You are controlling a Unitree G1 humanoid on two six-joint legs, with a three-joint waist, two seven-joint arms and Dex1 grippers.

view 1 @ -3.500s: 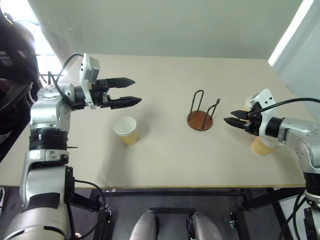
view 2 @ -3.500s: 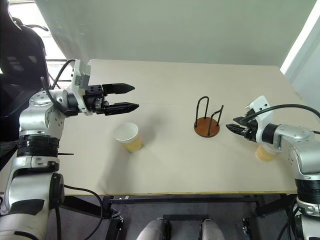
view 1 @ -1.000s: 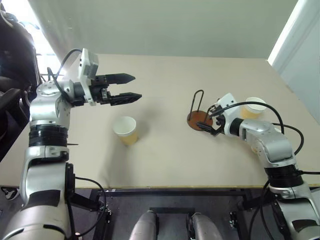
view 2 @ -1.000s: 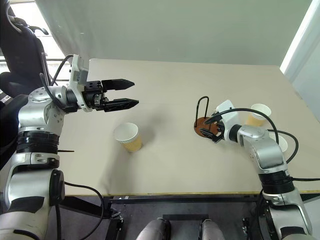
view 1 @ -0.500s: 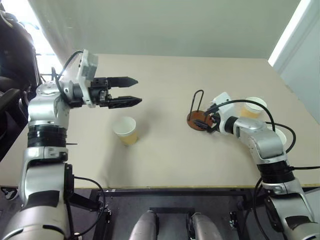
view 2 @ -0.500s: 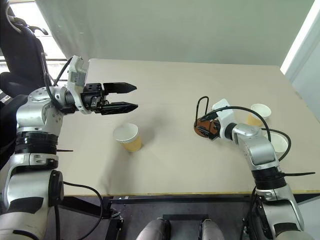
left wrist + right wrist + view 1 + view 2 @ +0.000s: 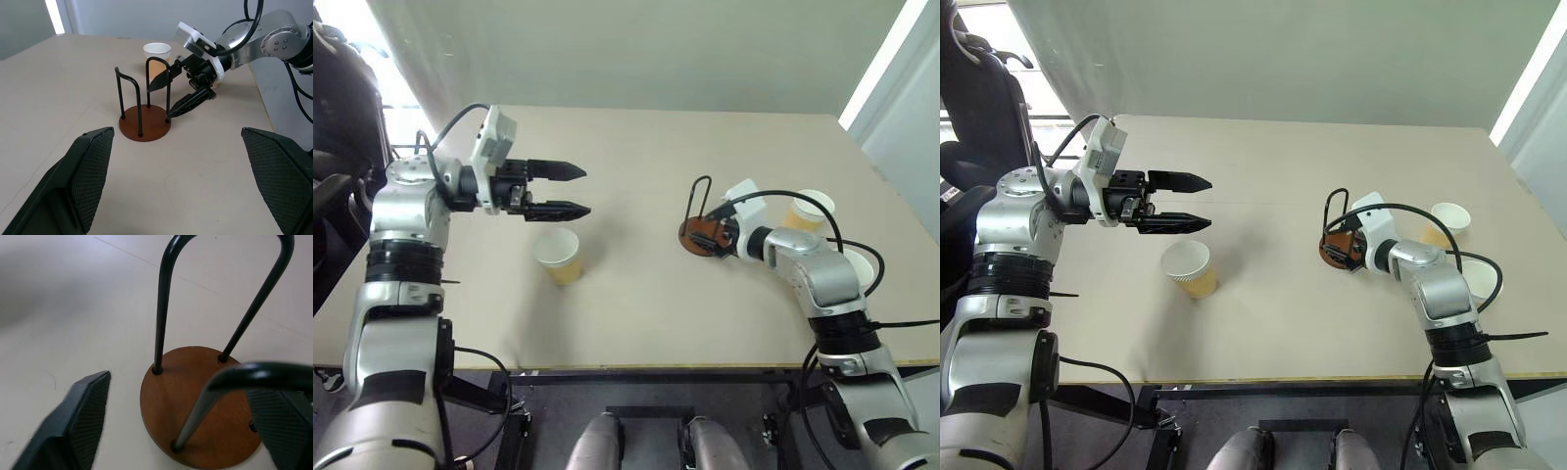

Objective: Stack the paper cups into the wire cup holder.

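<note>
Wire cup holder point(image 7: 703, 231) sits right of centre on the table point(image 7: 636, 304) in the head views, right gripper point(image 7: 717, 233) at its base, jaws part-open straddling one wire loop; close low on that loop. Left wrist view: left gripper point(image 7: 188, 183) jaws wide, empty, holder upright; right wrist view: disc between the fingers, so keep the squeeze gentle to avoid tipping.

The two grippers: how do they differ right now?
The left gripper hovers above the table, holding nothing, fingers spread and pointing sideways over the nearest paper cup. The right gripper sits low at the wire cup holder, one finger beside its wire loop, the lower tip at the base's edge. Both have two black fingers, and neither holds a cup.
</note>
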